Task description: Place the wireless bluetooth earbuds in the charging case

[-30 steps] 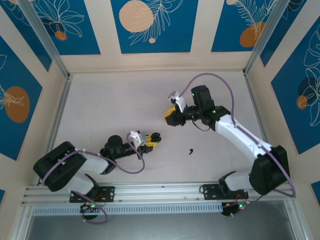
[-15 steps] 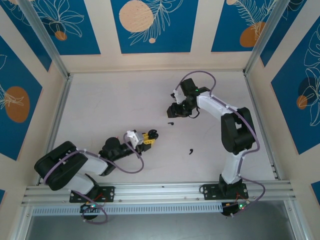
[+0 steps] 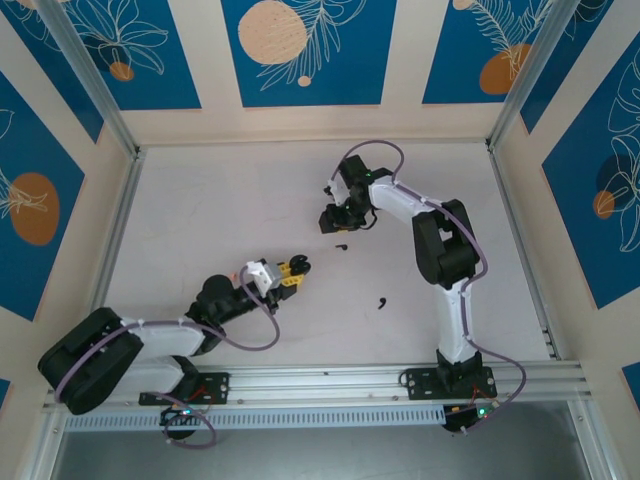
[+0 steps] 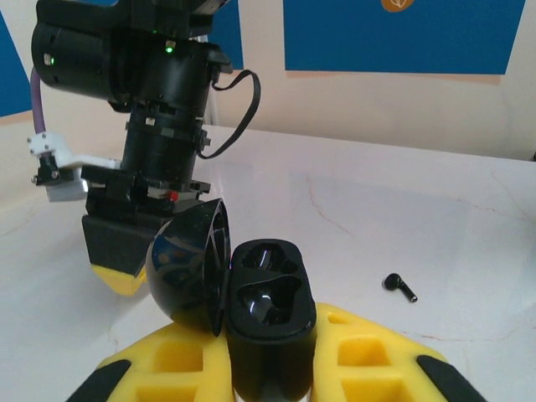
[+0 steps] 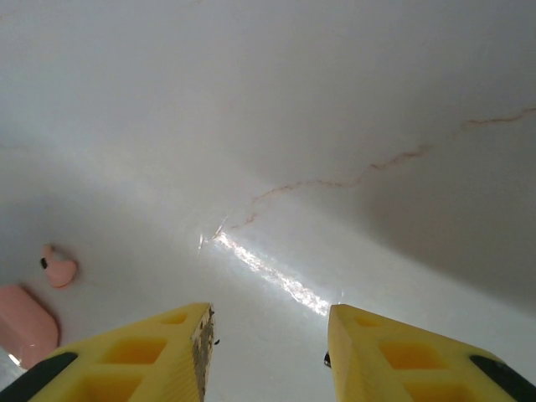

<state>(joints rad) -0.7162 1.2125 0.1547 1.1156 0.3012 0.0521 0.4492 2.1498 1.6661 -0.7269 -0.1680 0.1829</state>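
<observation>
Right gripper [image 3: 333, 218] shifts left, jaws spread, empty; left gripper [image 3: 288, 270] pinches the open, empty charging case [image 4: 268, 306].

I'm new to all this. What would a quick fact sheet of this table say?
Left gripper: shut on the open black charging case
Its sockets: look empty
Right gripper: open, holding nothing
Far black earbud: loose on the table, near the right gripper
Near black earbud: loose on the table
Pink earbud: on the table, close to a pink case
</observation>
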